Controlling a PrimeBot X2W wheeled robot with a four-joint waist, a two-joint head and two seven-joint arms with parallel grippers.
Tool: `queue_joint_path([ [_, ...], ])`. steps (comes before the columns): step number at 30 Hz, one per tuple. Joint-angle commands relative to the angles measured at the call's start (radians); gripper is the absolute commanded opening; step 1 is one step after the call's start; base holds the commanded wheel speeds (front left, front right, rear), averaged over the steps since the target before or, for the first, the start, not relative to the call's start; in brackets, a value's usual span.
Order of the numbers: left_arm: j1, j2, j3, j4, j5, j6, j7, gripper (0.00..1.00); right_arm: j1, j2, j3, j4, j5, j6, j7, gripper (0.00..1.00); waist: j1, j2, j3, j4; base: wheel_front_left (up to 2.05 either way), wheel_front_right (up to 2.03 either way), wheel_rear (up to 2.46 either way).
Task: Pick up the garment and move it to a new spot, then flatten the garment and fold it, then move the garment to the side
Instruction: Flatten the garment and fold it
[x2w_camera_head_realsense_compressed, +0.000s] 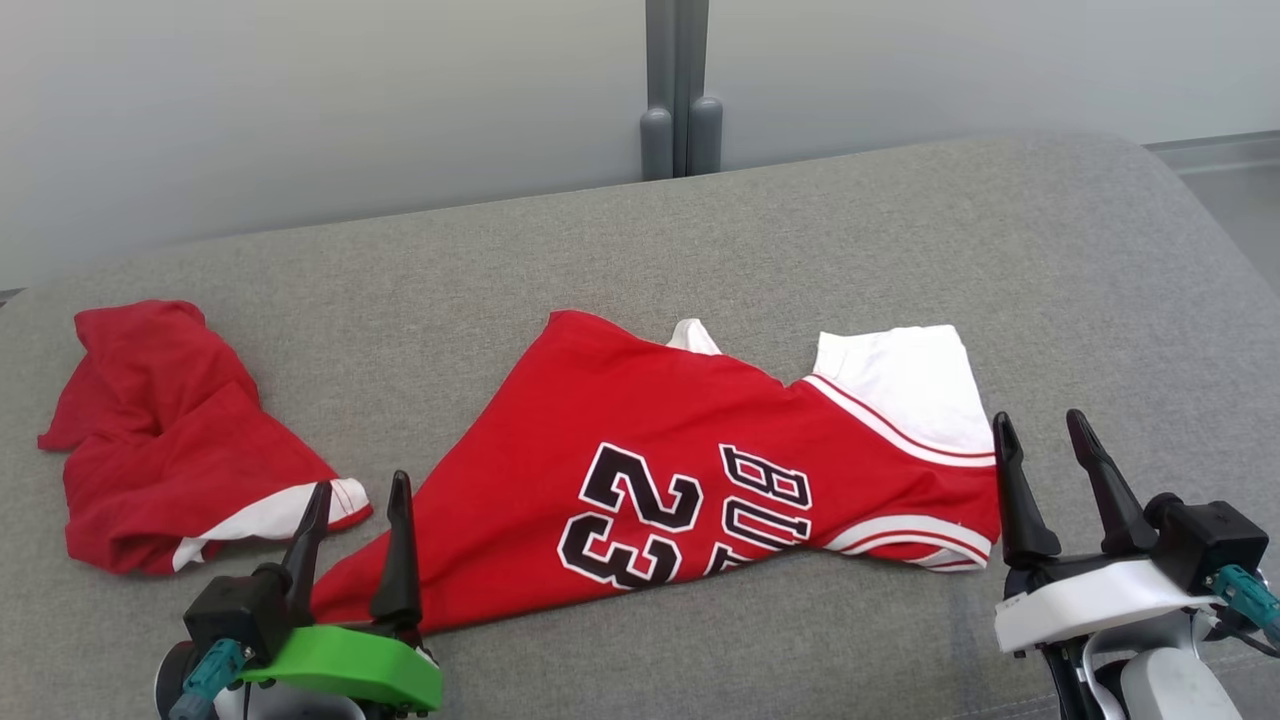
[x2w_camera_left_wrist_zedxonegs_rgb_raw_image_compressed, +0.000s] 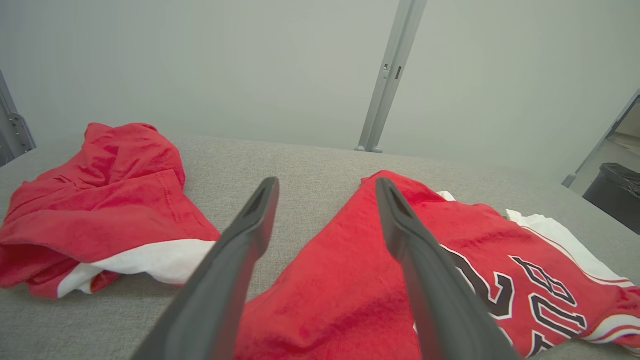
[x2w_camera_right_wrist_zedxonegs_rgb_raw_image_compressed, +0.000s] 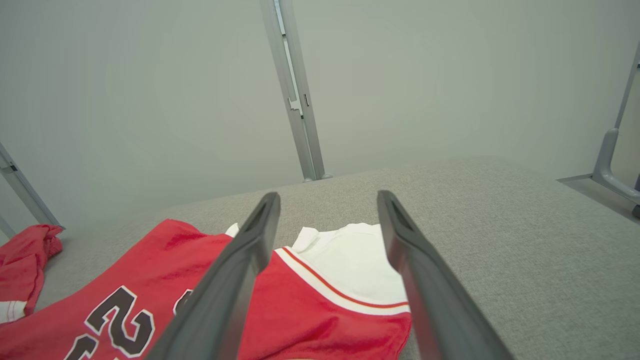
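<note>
We judge this to be a lab or test bay, not a home. We note plain pale partition panels (x2w_camera_head_realsense_compressed: 300, 100) joined by a grey metal post (x2w_camera_head_realsense_compressed: 677, 80), and another post's foot (x2w_camera_right_wrist_zedxonegs_rgb_raw_image_compressed: 607, 160) standing on a smooth grey floor (x2w_camera_right_wrist_zedxonegs_rgb_raw_image_compressed: 600, 197). A black bin (x2w_camera_left_wrist_zedxonegs_rgb_raw_image_compressed: 617, 192) stands past the panel edge. The work surface is a grey fabric-covered pad (x2w_camera_head_realsense_compressed: 900, 220), on which the red jersey (x2w_camera_head_realsense_compressed: 650, 450) lies.

jersey (x2w_camera_head_realsense_compressed: 640, 420): we see red, white sleeves, black white-edged "23"
crumpled garment (x2w_camera_head_realsense_compressed: 160, 440): we see red, white band
cushion (x2w_camera_head_realsense_compressed: 900, 230): we find grey weave
</note>
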Motion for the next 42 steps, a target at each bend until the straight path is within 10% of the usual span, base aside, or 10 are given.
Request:
queue_joint_path([
  [1, -0.015, 0.005, 0.0, 0.0, 0.009, -0.004, 0.0, 1.0, -0.008, 0.003, 0.0, 0.001, 0.002, -0.001, -0.004, 1.0, 0.0, 0.0, 0.001, -0.001, 0.0, 0.0, 0.0],
  [29, -0.319, -0.007, -0.087, 0.139, -0.036, -0.044, 0.315, 1.0, -0.055, 0.017, 0.012, -0.017, -0.007, -0.001, -0.004, 1.0, 0.0, 0.0, 0.091, -0.103, 0.0, 0.0, 0.0],
  [42, -0.618, -0.034, -0.101, 0.431, -0.084, -0.099, 0.511, 1.0, -0.089, 0.035, 0.017, -0.034, -0.006, -0.001, -0.004, 1.0, 0.0, 0.0, 0.169, -0.185, 0.0, 0.0, 0.0],
])
